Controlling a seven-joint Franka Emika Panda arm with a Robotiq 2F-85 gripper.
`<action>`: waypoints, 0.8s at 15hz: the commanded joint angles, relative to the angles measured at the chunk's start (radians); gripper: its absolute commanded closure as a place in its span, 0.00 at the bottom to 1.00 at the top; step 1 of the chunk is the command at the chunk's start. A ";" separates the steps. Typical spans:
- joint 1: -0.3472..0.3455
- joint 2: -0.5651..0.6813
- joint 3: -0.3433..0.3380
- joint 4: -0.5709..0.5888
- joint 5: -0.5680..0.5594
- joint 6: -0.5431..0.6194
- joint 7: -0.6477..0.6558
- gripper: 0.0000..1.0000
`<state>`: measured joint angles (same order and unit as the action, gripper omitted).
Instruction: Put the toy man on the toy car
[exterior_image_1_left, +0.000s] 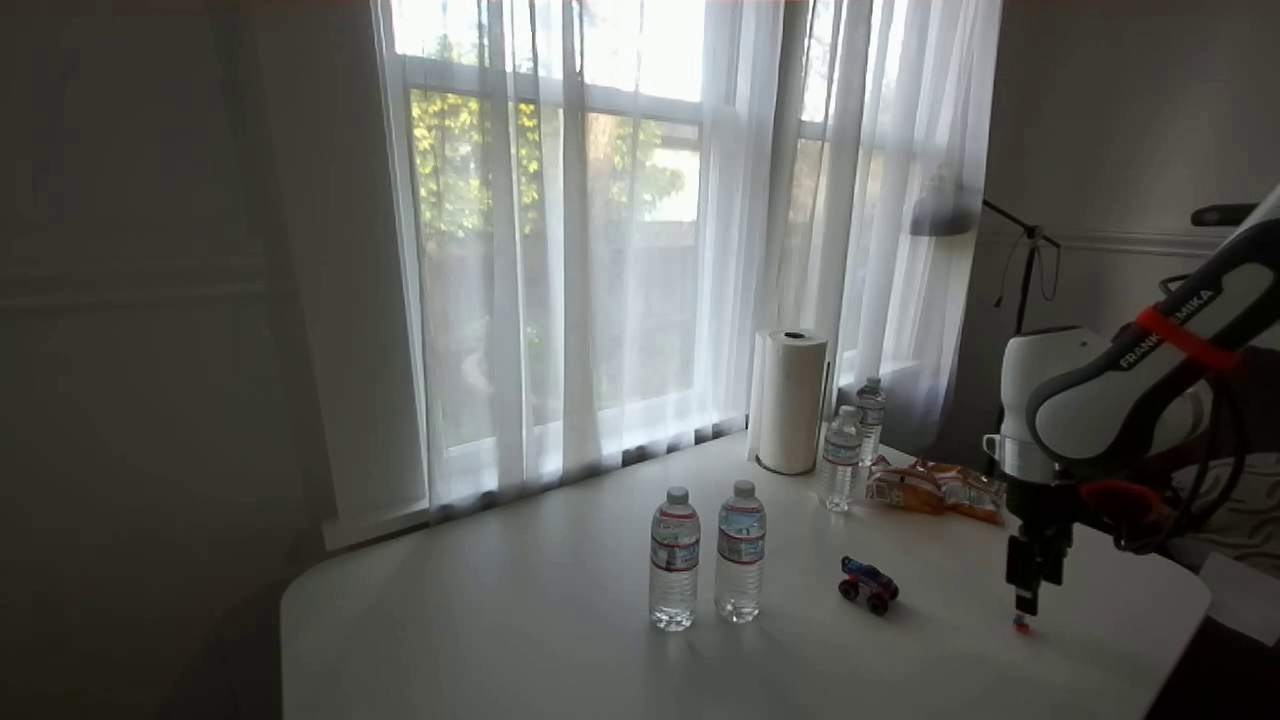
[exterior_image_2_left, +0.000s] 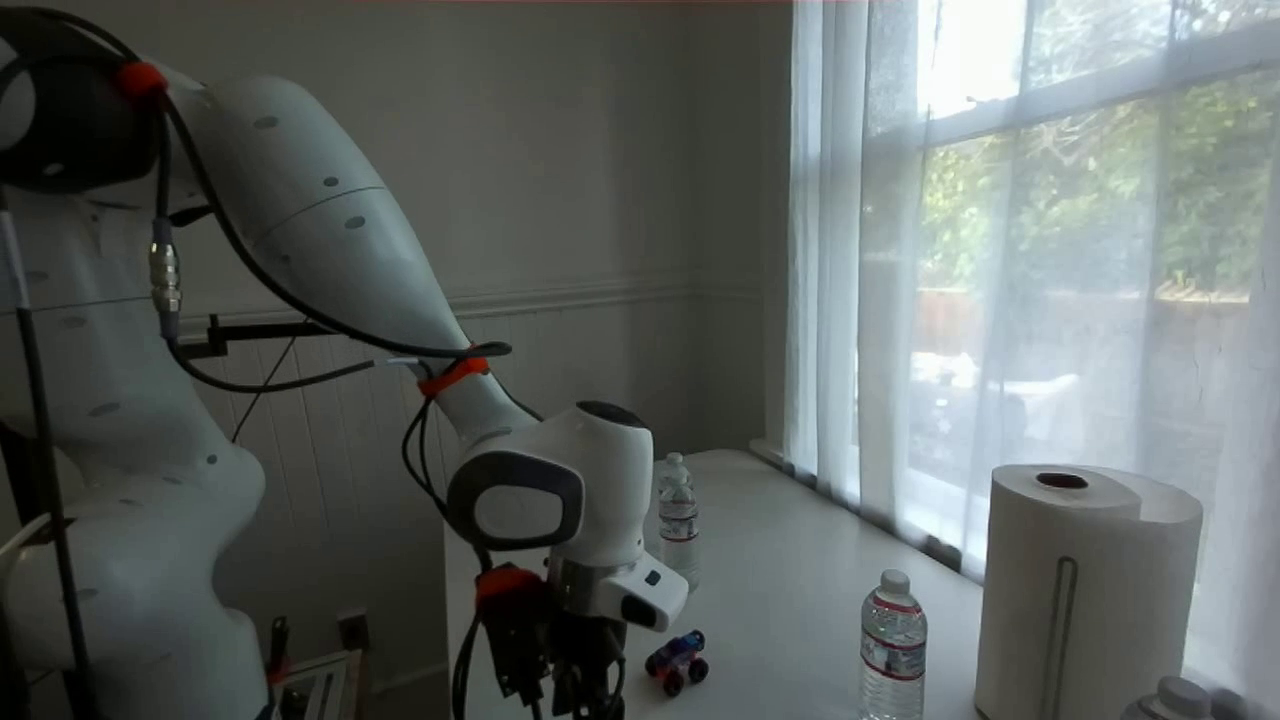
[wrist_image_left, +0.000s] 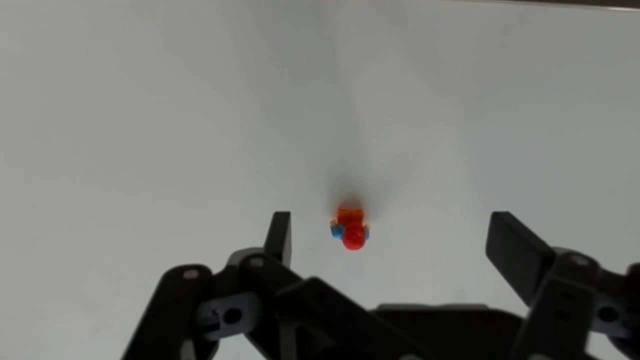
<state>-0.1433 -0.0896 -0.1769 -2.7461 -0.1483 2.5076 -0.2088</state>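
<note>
The gripper (wrist_image_left: 390, 236) is released: jaws spread wide, nothing held. The minifigure (wrist_image_left: 351, 226) is seen on the white table (wrist_image_left: 150, 125), just below centre of the wrist frame, between the fingers but nearer the finger (wrist_image_left: 280, 235) at left of frame. Grasp judged to be the step in hand. Offset should be trimmed out before closing, else the minifigure may be nudged or tipped by that finger. Descent best kept vertical and slow, pads set across torso and arms, not the round red head; light squeeze should do.

Views: the monster truck (exterior_image_1_left: 869, 585) is shown at lower right of an exterior view, left of the gripper and apart from it; it is absent from the wrist frame. Jaw gap is clearly read only from the wrist. In an exterior view with the monster truck (exterior_image_2_left: 678, 662) at bottom centre, fingertips are cut off by the lower edge and the minifigure cannot be seen.
</note>
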 joint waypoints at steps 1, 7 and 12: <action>-0.007 0.039 0.000 0.001 0.015 0.076 -0.008 0.00; -0.005 0.083 0.006 0.004 0.019 0.109 0.000 0.00; -0.007 0.090 0.006 0.010 0.008 0.094 0.009 0.13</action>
<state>-0.1426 -0.0068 -0.1764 -2.7439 -0.1415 2.6048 -0.2055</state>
